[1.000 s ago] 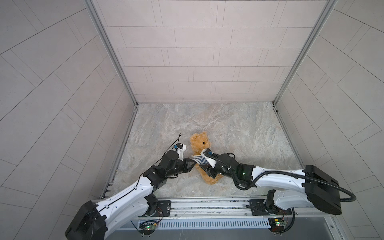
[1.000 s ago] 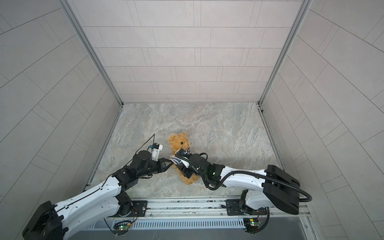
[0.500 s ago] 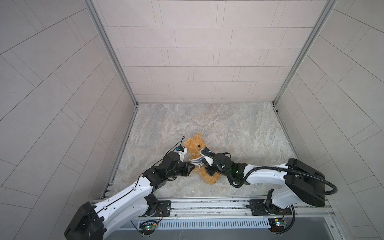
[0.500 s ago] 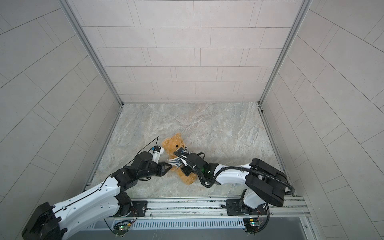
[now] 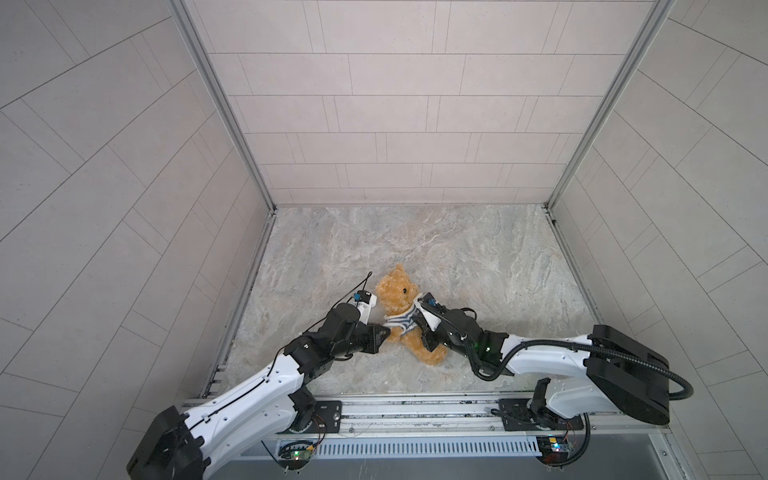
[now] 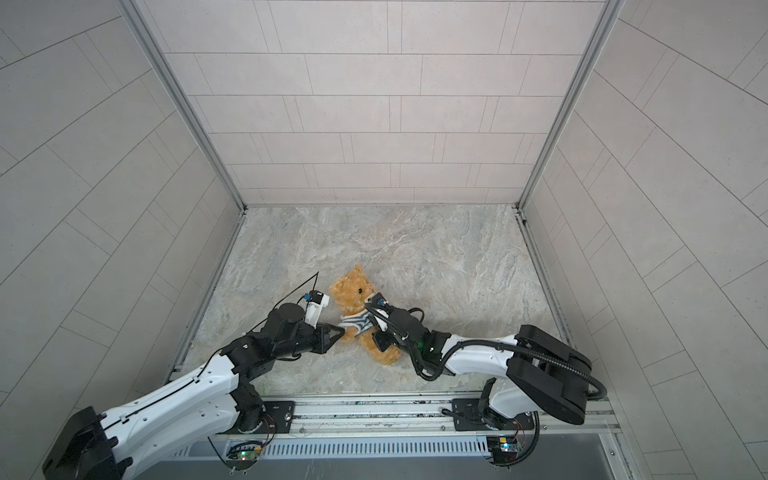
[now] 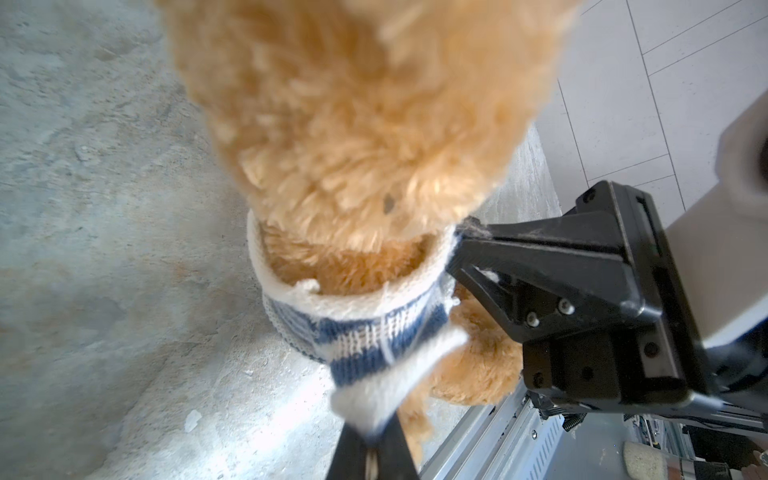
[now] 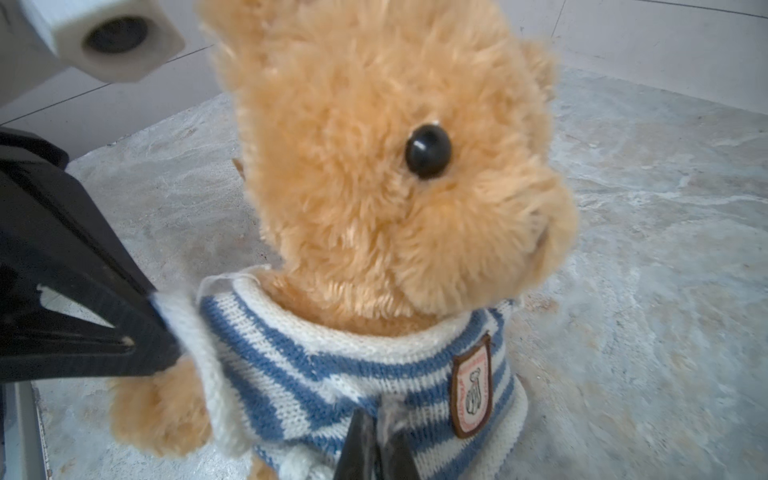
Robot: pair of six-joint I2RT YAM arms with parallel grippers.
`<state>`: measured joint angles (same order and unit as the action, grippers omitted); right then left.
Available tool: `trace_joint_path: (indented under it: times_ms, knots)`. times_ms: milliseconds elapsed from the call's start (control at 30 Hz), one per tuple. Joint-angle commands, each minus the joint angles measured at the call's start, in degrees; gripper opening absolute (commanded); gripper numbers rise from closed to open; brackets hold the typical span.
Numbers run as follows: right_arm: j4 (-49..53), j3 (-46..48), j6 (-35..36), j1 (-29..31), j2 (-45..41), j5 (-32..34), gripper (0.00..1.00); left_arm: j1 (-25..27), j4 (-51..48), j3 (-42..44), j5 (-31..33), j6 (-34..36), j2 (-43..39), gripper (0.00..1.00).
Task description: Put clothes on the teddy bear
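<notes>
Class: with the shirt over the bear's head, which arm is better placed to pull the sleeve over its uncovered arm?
Left, probably. The left gripper is shut on the shirt at its white edge beside the teddy bear's bare arm; the right gripper pinches its striped front near the badge.

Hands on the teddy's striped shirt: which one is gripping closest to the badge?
The right hand, shut on the striped shirt just beside the badge; the left hand pinches the white cuff instead.
</notes>
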<state>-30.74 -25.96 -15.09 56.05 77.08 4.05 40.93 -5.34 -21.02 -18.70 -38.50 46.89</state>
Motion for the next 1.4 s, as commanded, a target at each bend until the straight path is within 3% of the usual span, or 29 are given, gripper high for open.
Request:
trace_joint_path:
  times_ms: [0, 233, 467, 633, 733, 900, 1133, 1367]
  knots:
    - [2.5, 1.3, -1.6, -2.3, -2.5, 9.0, 0.0, -0.1, -2.1, 2.0, 1.3, 0.6, -2.2, 0.0]
    - [-0.9, -0.3, -2.4, 0.4, 1.1, 6.4, 0.0, 1.1, 4.1, 2.0, 1.9, -1.7, -0.4, 0.23]
    - [-4.8, -1.8, -3.5, 2.9, 6.1, 6.5, 0.0, 7.0, 4.3, 3.5, 9.6, -7.3, -2.8, 0.39]
    - [-4.7, -1.9, -4.0, 3.3, 6.2, 6.4, 0.0, 7.6, 1.7, 2.3, 11.6, -7.3, -4.3, 0.49]
    - [-5.2, -2.2, -4.4, 3.6, 6.7, 6.4, 0.0, 7.6, 1.9, 1.2, 11.9, -7.5, -1.9, 0.5]
    - [-5.8, -2.6, -4.9, 4.3, 7.8, 6.4, 0.0, 8.3, 5.3, 1.3, 11.9, -9.3, 1.8, 0.41]
    - [-7.1, -2.1, -5.5, 5.2, 8.9, 7.0, 0.0, 10.1, 5.2, 0.4, 12.4, -10.2, 1.9, 0.36]
    - [-7.8, -1.7, -5.9, 6.5, 8.8, 8.2, 0.0, 10.1, 5.7, 0.7, 13.9, -11.1, 2.7, 0.42]
